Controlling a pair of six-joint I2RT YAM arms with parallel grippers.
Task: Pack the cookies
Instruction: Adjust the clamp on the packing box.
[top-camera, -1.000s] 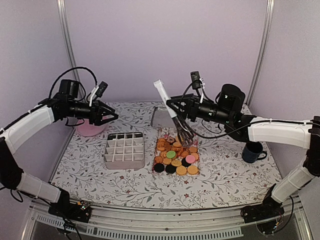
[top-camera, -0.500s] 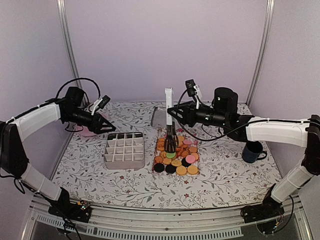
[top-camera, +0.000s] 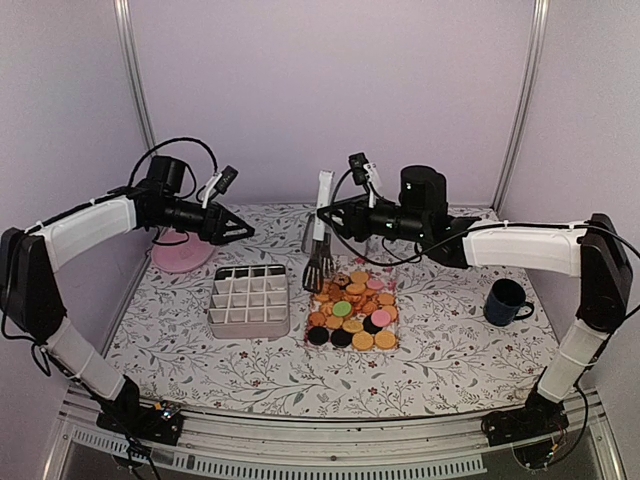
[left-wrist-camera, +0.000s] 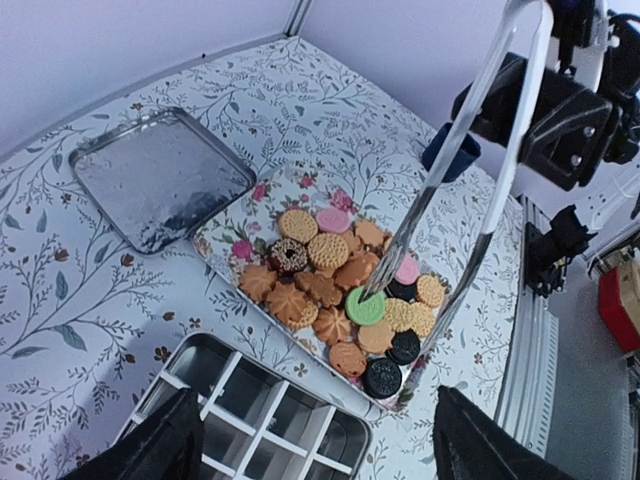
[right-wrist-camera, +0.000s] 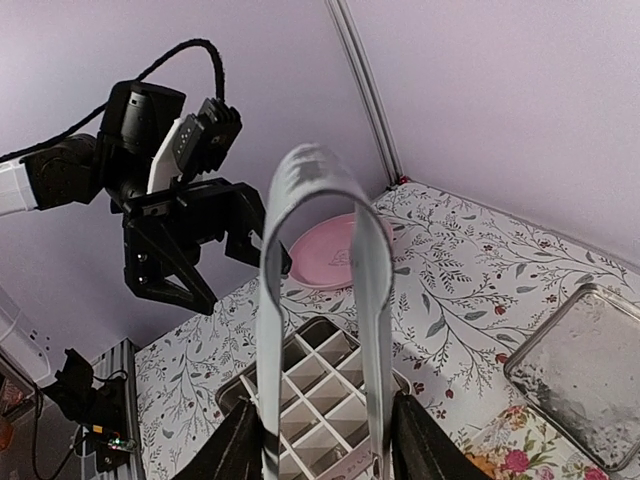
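Tongs (top-camera: 322, 225) swung left off cookies (top-camera: 352, 312), right gripper (top-camera: 332, 212) clamping; left gripper (top-camera: 243, 234) wide, clearest from right wrist.

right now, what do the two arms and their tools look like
The left arm and right arm have white shells on links and black joints. The left tool and right tool are black, two-fingered, each topped by a camera on a white bracket, with looping black cables.

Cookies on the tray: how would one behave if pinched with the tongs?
The cookies look small, thin and rigid, so probably light. Piled loosely and overlapping, neighbours may shift. Flat round faces could slip from the tongs.
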